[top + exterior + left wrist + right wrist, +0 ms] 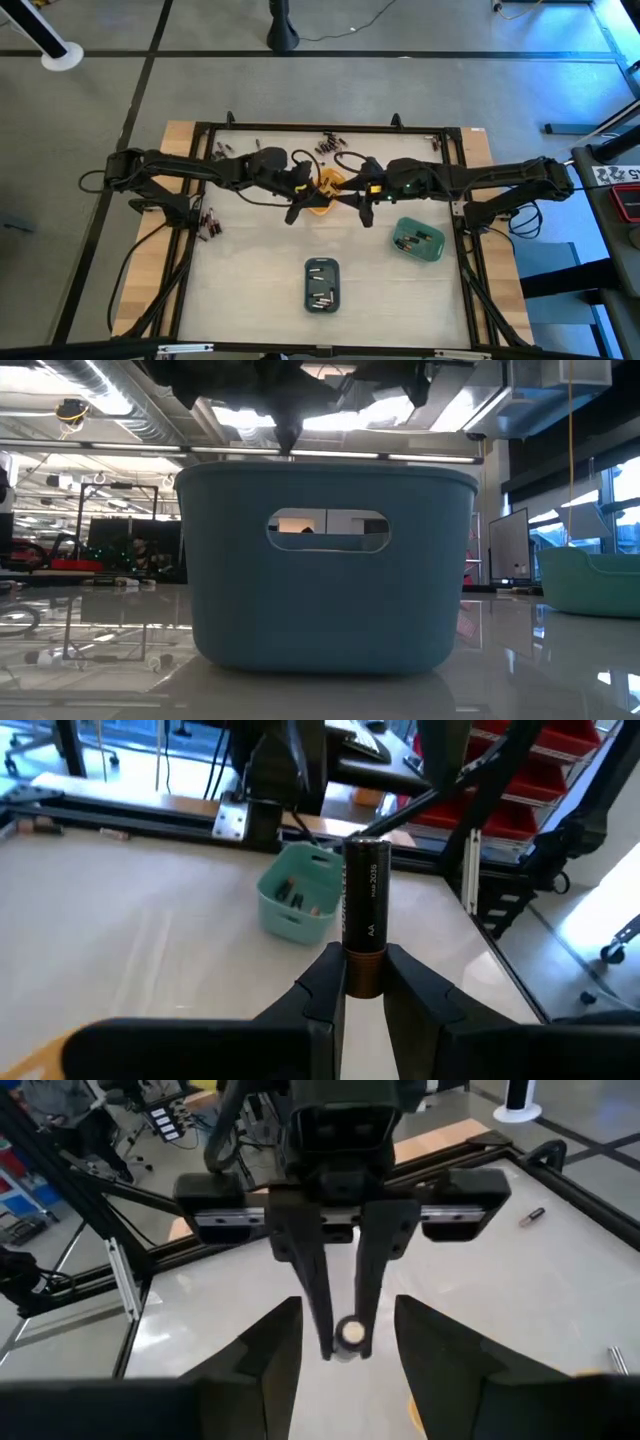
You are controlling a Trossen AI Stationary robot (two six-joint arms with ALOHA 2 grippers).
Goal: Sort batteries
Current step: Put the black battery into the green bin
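1. The left gripper (362, 982) is clenched on one battery (364, 915), which stands upright between its fingers with its copper end down. It hangs above the middle of the table, over or just beside the orange tray (322, 190).

2. The right gripper (340, 1355) faces it from the right, fingers apart and holding nothing. In its wrist view the battery's round end (349, 1333) shows between the left gripper's fingers, right in front of the right gripper's open ones.

3. Judgement: the step in hand looks like a pass from one arm to the other, or a carry to a tray. The next move needs either the right fingers to close on the free end of the battery before the left lets go, or the left arm to travel to a tray and drop it.

4. Other batteries lie loose along the far edge (330, 145) and at the left edge (208, 222) of the table. More sit sorted in the blue tray (322, 284) near the front and the green tray (419, 240) to the right.

5. Room: the white surface between the arms and the two near trays is open. The black frame (300, 127) rims the table, and the two grippers are very near each other, so contact between them is the main risk.
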